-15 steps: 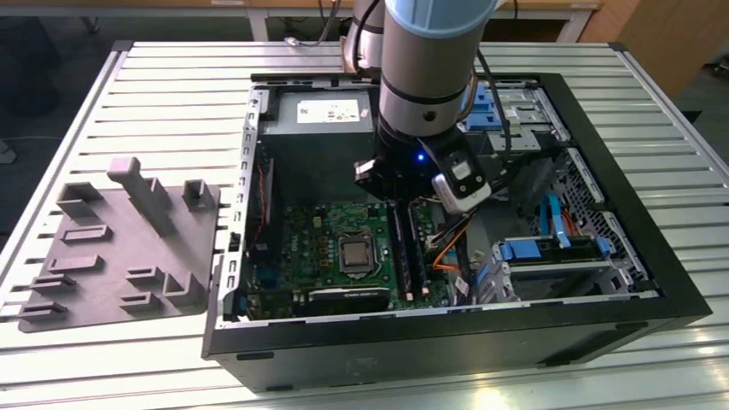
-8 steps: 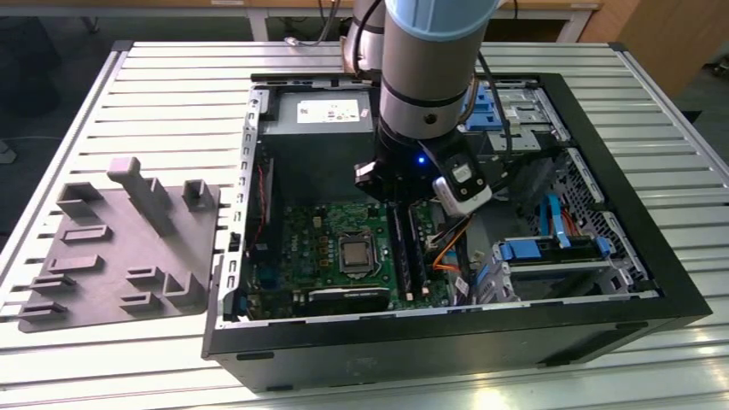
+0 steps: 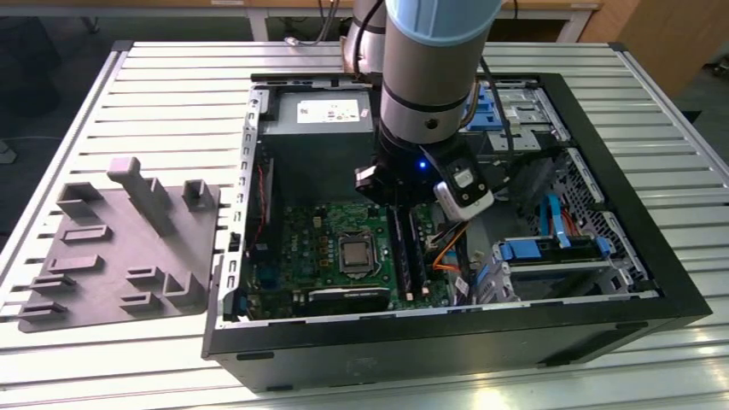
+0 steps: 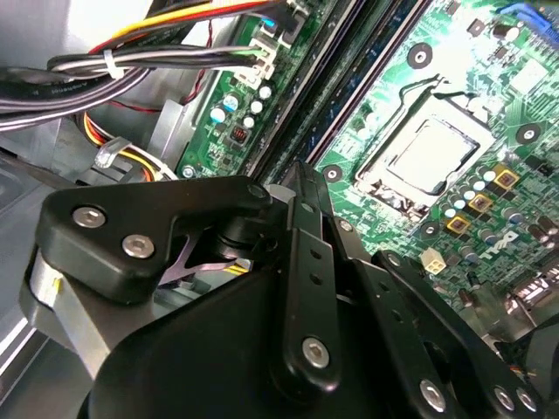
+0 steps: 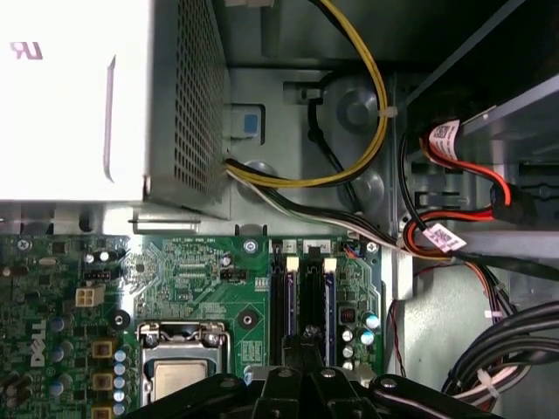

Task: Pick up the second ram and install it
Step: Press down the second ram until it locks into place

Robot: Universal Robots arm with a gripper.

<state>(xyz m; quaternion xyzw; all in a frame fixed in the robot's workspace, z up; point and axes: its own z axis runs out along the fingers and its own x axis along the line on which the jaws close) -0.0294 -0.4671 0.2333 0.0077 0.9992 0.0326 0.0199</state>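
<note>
Two memory slots [image 5: 301, 288] sit just beside the CPU socket [image 5: 179, 375], and your pincer [image 5: 301, 380] hangs right over them, inside the case [image 3: 456, 342].

Step in hand, as I read it: closed over the slots, not picking. Whether anything pokes out of the pincer towards the slots in the first wrist view, I can't confirm.

Pincer state: shut. Whether it's holding the second ram: can't tell. Its own linkage partly blocks the tips in both wrist views, and the arm's wrist covers it in the exterior view.

Seating calls for the board parallel to the slot, square over it, then a straight push. Any tilt and it'll bind.

Hard to make out:
- whether either slot by the CPU socket is already filled
- slot latches, open or closed
- contact between the pincer tips and a slot

Cable bundle [image 5: 349, 166] runs well clear of the CPU socket, so no snag there.
</note>
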